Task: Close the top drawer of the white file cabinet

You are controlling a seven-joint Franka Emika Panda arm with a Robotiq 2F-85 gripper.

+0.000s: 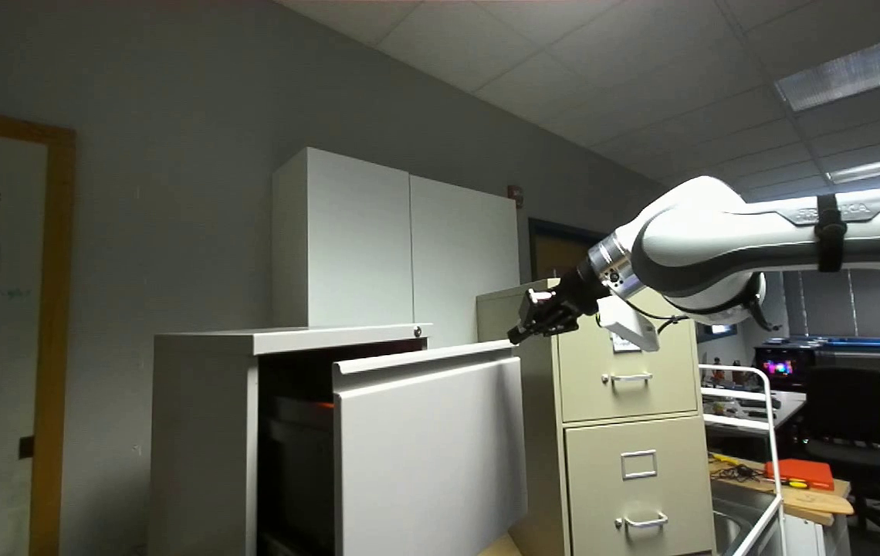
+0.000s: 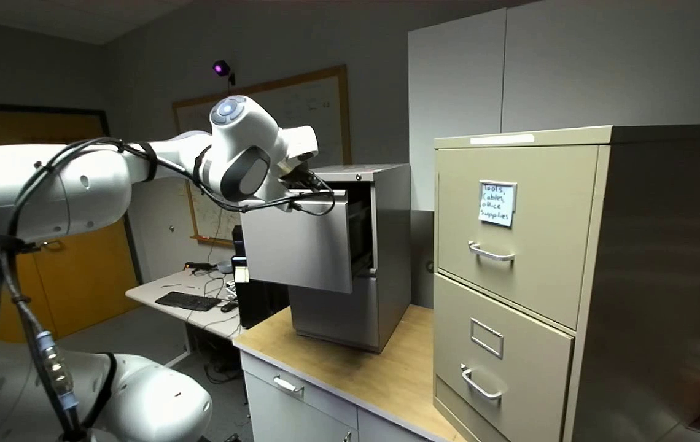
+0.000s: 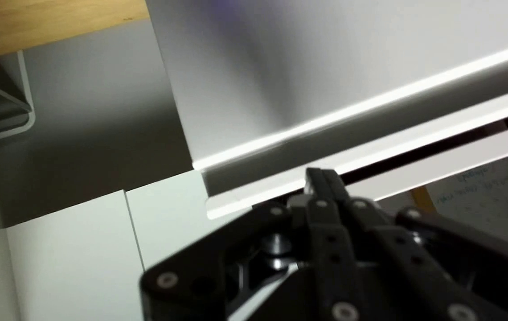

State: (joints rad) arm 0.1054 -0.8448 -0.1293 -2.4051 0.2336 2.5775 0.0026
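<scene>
The top drawer (image 1: 428, 452) of the white file cabinet (image 1: 201, 440) is pulled well out, with a dark gap behind its front. In an exterior view the drawer (image 2: 295, 242) also stands out from the cabinet (image 2: 393, 258). My gripper (image 1: 517, 333) is at the top edge of the drawer front, close to one end of it. In the wrist view the drawer front (image 3: 347, 67) fills the upper right, and the gripper (image 3: 322, 171) has its fingers together with nothing between them, over the drawer's top lip. I cannot tell whether the tips touch it. The arm hides most of the gripper in an exterior view.
A beige file cabinet (image 1: 633, 471) with metal handles stands beside the drawer; it also shows in an exterior view (image 2: 522, 245). A taller white cupboard (image 1: 409, 247) is behind. The white cabinet stands on a wooden counter (image 2: 411, 331). A desk (image 2: 159, 285) is beyond.
</scene>
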